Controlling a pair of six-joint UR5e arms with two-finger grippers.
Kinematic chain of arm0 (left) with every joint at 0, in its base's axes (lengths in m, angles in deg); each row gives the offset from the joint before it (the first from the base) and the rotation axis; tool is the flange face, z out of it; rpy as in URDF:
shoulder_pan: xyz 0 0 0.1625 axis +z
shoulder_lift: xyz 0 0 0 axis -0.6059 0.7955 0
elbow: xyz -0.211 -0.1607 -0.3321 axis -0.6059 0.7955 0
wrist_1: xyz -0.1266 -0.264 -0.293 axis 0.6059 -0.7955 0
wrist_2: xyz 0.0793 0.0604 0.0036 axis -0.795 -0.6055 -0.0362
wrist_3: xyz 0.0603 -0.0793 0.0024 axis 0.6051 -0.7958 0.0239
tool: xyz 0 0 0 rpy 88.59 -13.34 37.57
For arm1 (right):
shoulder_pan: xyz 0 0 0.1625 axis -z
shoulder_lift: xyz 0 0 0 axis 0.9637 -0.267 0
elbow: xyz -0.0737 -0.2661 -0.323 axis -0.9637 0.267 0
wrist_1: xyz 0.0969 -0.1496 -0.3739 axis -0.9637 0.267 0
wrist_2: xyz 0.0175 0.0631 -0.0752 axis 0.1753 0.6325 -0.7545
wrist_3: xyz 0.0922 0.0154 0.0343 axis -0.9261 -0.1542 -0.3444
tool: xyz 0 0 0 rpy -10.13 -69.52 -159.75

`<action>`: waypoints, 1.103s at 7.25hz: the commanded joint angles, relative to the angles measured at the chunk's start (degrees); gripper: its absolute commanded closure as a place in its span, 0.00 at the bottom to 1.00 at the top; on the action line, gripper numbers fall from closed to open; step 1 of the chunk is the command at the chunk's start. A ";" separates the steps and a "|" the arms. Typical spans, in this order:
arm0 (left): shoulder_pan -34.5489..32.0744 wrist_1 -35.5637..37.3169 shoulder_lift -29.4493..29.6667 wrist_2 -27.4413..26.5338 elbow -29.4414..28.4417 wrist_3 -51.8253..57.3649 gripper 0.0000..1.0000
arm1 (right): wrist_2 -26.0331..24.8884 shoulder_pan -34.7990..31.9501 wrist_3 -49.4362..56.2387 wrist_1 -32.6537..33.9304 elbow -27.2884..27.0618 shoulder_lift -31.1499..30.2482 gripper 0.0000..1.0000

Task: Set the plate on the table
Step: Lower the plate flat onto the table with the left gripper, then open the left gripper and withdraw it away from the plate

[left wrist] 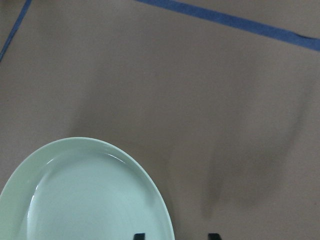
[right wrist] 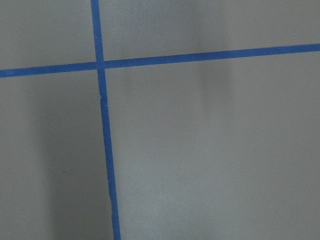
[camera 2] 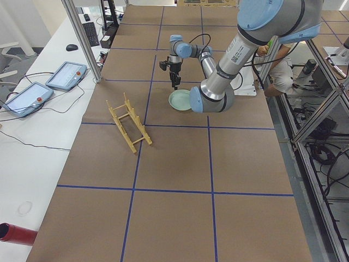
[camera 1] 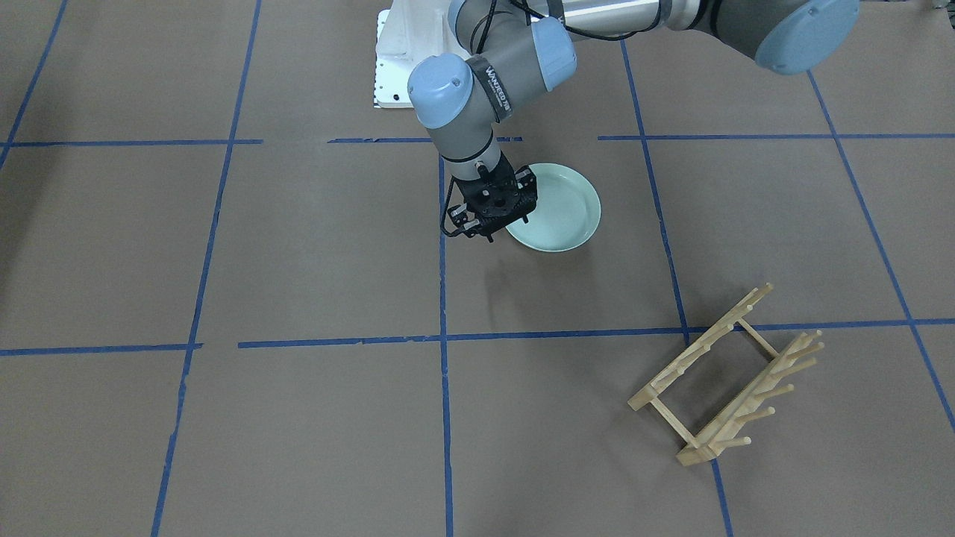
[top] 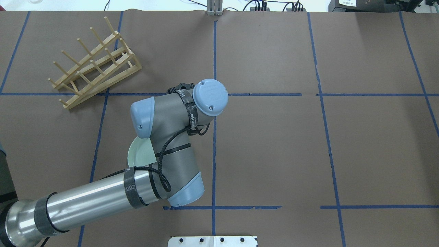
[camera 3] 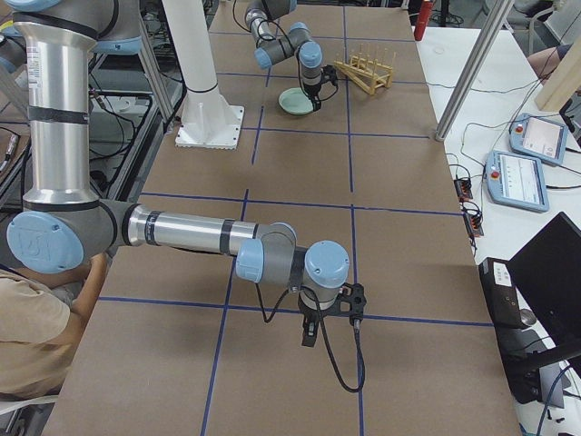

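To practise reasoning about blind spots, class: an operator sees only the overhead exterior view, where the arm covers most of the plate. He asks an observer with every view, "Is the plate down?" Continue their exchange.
Observer: Yes; the front-facing view shows the plate lying flat on the table.
Operator: Is it gripped?
Observer: Seemingly not; the wrist view shows the left pincer open, above the rim.
Operator: And the other arm?
Observer: The right pincer hangs far from the plate, near a tape crossing.
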 commanded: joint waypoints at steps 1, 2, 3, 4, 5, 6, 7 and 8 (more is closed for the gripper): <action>-8.21 0.42 -6.33 0.09 10.99 11.77 0.00 | 0.00 0.00 0.00 0.00 0.00 -0.05 0.00; -14.17 0.33 -11.60 5.15 16.54 19.47 0.00 | 0.00 0.00 0.00 0.00 0.00 0.04 0.00; -20.85 0.33 -14.18 10.51 17.55 30.34 0.00 | 0.00 0.00 0.00 0.00 0.00 0.04 0.00; -27.70 -0.46 -18.03 14.30 17.56 41.67 0.00 | 0.00 0.00 0.00 0.00 0.00 -0.05 0.00; -36.12 -3.07 -23.29 19.38 17.30 54.93 0.00 | 0.00 0.00 0.00 0.00 0.00 -0.05 0.00; -45.43 -8.41 -30.83 24.48 16.86 67.24 0.00 | 0.00 0.00 0.00 0.00 0.00 -0.05 0.00; -54.14 -13.51 -37.60 27.49 15.55 77.20 0.00 | 0.00 0.00 0.00 0.00 0.00 0.04 0.00; -59.79 -17.39 -43.59 32.57 12.84 84.17 0.00 | 0.00 0.00 0.00 0.00 0.00 0.04 0.00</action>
